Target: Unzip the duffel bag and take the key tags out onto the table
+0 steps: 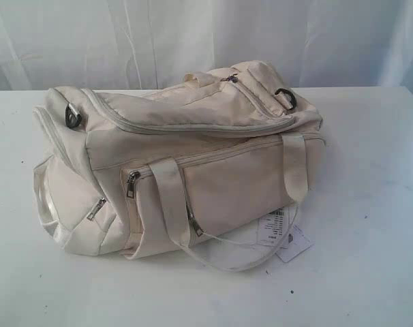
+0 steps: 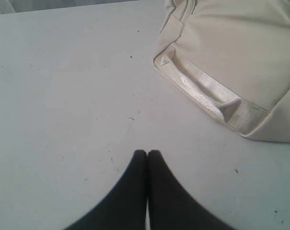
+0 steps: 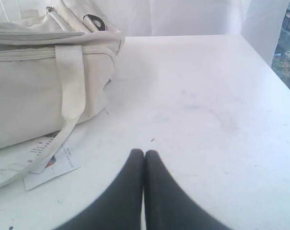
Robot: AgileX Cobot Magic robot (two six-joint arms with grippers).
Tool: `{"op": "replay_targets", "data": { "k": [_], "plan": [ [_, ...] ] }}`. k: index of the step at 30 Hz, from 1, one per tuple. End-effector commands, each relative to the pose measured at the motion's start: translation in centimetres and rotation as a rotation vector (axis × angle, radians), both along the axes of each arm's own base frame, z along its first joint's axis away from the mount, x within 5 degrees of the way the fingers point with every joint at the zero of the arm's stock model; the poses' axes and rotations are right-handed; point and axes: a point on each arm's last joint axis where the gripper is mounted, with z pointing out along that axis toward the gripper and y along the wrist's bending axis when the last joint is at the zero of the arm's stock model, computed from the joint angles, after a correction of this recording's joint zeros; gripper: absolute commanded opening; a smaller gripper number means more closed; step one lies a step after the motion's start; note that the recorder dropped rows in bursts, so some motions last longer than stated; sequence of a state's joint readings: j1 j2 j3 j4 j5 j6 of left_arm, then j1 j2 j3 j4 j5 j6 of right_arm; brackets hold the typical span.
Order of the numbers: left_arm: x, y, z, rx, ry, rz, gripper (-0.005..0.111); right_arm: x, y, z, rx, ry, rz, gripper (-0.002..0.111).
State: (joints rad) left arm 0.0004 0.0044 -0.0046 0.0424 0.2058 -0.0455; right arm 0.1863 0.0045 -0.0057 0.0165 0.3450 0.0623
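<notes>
— Whereabouts of the large cream-beige fabric duffel bag?

— Resting on the broad, plain white flat surface, near the middle, long side toward the exterior camera. Zipped shut along the grey top track and along the front pocket, as far as can be seen.

— Details on it?

— Black D-rings at both upper ends. Small metal zipper pulls at the front pocket's left end and on the end pocket. Two satin webbing straps running down the front face, joined in a loop lying on the surface just below the bag. White paper price tag lying flat beside that loop, at the bag's lower right corner, print too small to read.

— State of the left pincer?

— Clenched, black fingertips pressed together, grasping nothing. Above bare surface, apart from the bag's end with the shiny satin grab handle.

— And the right pincer?

— Likewise clenched and empty, tips touching each other. Pointing across open surface, with the bag's other end, one strap and the price tag off to one side, clear of the tips.
</notes>
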Motion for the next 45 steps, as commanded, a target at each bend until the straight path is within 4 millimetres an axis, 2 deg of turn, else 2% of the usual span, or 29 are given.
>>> {"op": "replay_targets", "data": {
  "k": [1, 24, 27, 30, 33, 36, 39, 42, 45],
  "plan": [
    [0.0, 0.0, -0.2, -0.008, 0.004, -0.002, 0.0, 0.0, 0.0, -0.2, -0.008, -0.002, 0.001, 0.0],
    [0.0, 0.0, -0.2, -0.008, 0.004, -0.002, 0.0, 0.0, 0.0, 0.0, -0.004, -0.017, 0.0, 0.0],
    [0.0, 0.0, -0.2, -0.008, 0.004, -0.002, 0.0, 0.2, 0.0, 0.7, 0.011, -0.095, 0.001, 0.0],
    [0.0, 0.0, -0.2, -0.008, 0.004, -0.002, 0.0, 0.3, 0.0, 2.3, 0.044, -0.274, 0.001, 0.0],
    [0.0, 0.0, -0.2, -0.008, 0.004, -0.002, 0.0, 0.2, 0.0, 3.0, 0.058, -0.349, 0.0, 0.0],
    [0.2, 0.1, 0.6, 0.071, -0.087, -0.007, 0.0, 0.2, 0.0, 3.5, 0.22, -0.372, -0.009, 0.0],
    [0.4, 0.1, 1.6, 0.071, -0.192, -0.005, 0.0, 0.1, 0.0, 4.1, 0.486, -0.385, -0.009, 0.0],
    [0.5, 0.1, 2.6, 0.062, -0.31, -0.001, 0.0, 0.0, 0.0, 4.6, 0.547, -0.424, 0.002, 0.0],
    [0.3, 0.1, 4.8, -0.06, -0.552, 0.009, 0.0, -0.2, -0.1, 5.1, 0.559, -0.478, 0.014, 0.0]
  ]
}}
